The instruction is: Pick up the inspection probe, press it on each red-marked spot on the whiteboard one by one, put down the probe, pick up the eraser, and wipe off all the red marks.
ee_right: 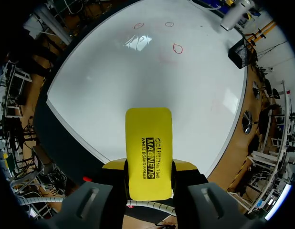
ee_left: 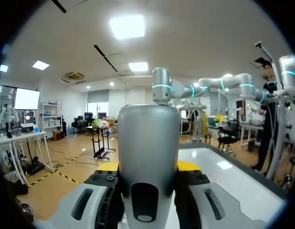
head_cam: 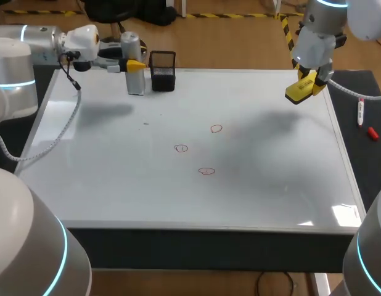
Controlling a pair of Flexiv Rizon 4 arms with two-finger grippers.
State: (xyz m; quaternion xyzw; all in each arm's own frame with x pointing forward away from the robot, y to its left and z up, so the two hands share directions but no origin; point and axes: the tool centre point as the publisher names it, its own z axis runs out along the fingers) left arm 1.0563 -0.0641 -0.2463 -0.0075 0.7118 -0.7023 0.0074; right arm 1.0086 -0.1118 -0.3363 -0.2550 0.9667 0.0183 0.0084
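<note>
Yellow eraser (ee_right: 148, 160) is clamped by one end in the right tool (head_cam: 307, 83), raised over the far right corner of the whiteboard (head_cam: 270, 185). Three red marks (head_cam: 181, 148) sit unwiped in the middle of the board. Gripped so close to one end, the eraser could tilt or slip when pressed down, smearing or missing a mark. At far left, the left tool (head_cam: 132, 65) is closed around the upright silver probe (ee_left: 148, 143), just beside a black mesh cup (head_cam: 163, 73). Let go unsteadily, the probe may topple.
</note>
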